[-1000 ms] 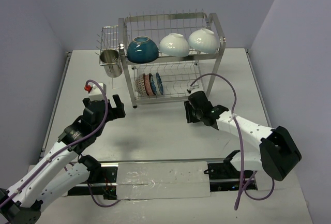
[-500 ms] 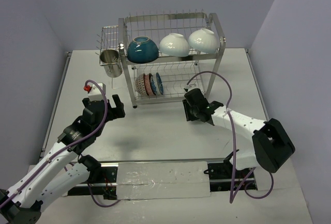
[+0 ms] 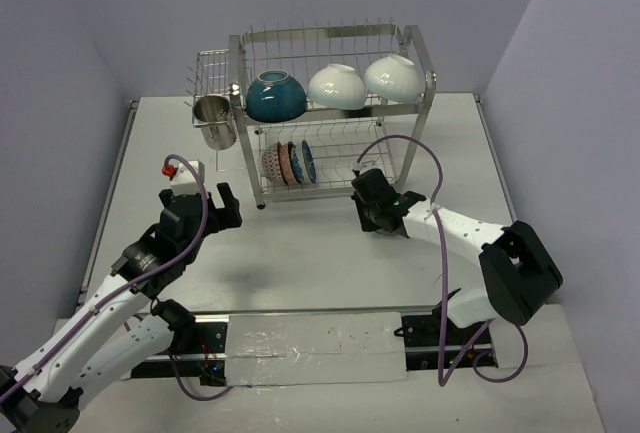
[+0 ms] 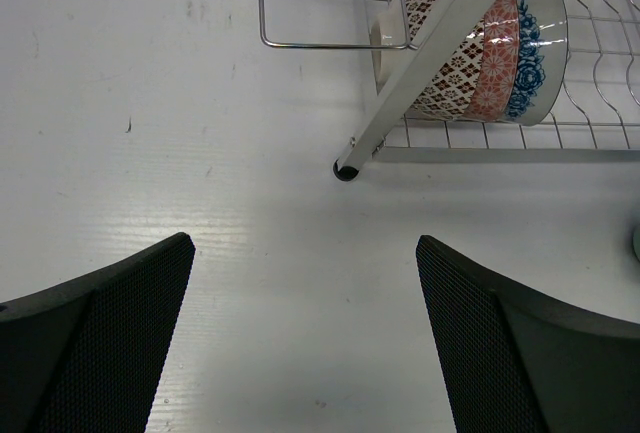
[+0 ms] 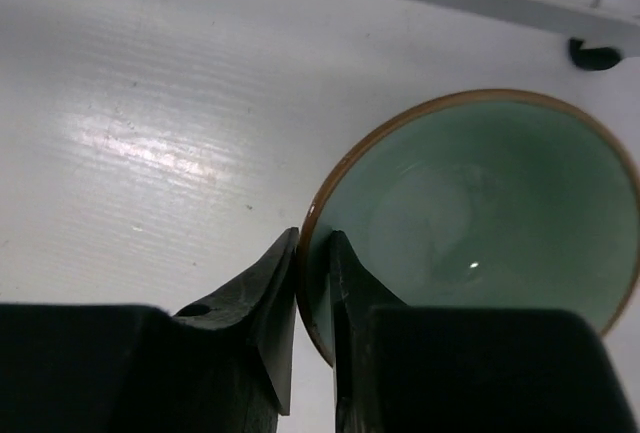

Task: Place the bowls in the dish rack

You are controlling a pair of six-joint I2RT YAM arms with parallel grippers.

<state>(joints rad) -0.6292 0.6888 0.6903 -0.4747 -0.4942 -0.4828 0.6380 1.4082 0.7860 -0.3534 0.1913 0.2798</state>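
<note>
Crouching just before the dish rack's point(image 3: 345, 161) right front leg, the right gripper point(image 3: 375, 215) hides its catch from above. The left wrist view shows the left gripper point(image 4: 305, 243) with jaws wide apart, empty, near the rack's left front leg. The right wrist view shows its fingers point(image 5: 270, 293) pinching the rim of the pale green bowl point(image 5: 480, 213), which sits on the table point(image 5: 150, 103), mouth up, axis vertical; so thin an edge-bite could let it swing or slip when lifted.

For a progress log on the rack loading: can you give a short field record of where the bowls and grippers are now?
dish rack upper tier: teal bowl, white bowls
lower tier: three patterned bowls, standing on edge
on table: pale green bowl, upright, in front of the rack
right gripper: closed on the pale green bowl's rim, one finger inside
left gripper: open, empty, over the table
side basket: steel cup
</note>
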